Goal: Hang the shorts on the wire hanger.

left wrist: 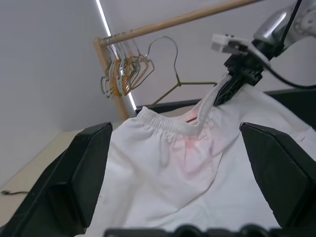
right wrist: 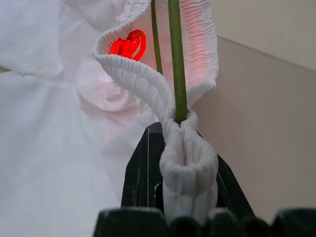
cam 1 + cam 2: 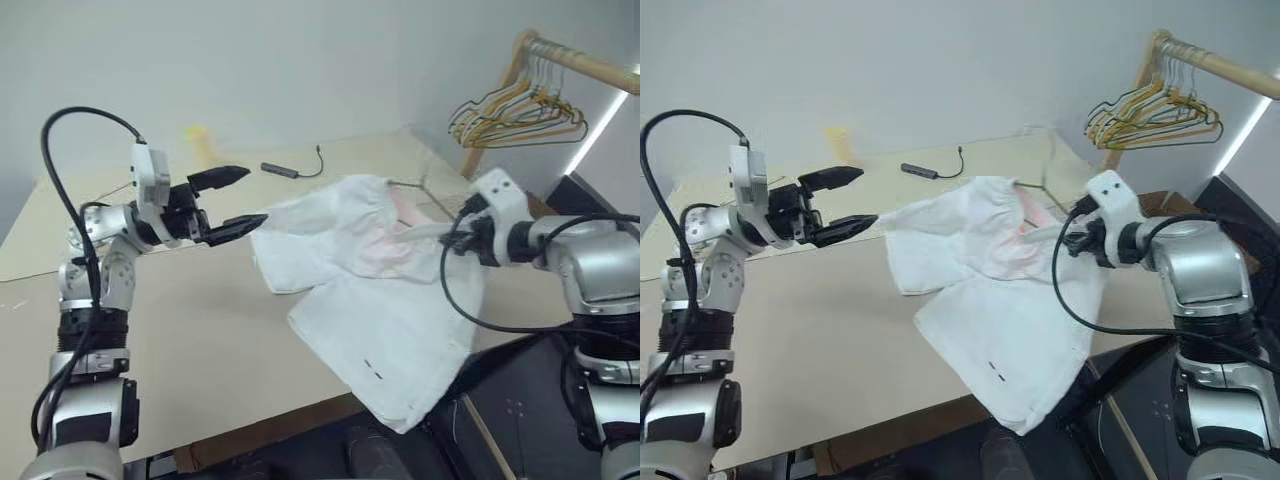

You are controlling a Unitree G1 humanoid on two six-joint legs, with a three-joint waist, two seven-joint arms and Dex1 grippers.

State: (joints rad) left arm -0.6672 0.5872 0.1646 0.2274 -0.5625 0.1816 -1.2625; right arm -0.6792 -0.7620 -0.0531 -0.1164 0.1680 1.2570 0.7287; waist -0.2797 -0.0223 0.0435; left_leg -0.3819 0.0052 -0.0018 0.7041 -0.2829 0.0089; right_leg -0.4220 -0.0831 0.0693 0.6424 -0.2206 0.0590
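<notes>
Nearest you, the shorts (image 3: pixel 385 320) spill white and creased over the counter (image 3: pixel 200 340) near edge, their gathered waistband lifted at the right, where your right claw (image 2: pixel 170 148) is clamped on waistband and wire hanger (image 1: pixel 187 84) together. Your left claw (image 3: pixel 235 200) stands wide apart and empty, just left of the cloth. Threading looks done; next, I judge, lift hanger and shorts away toward the rack with the right claw.
</notes>
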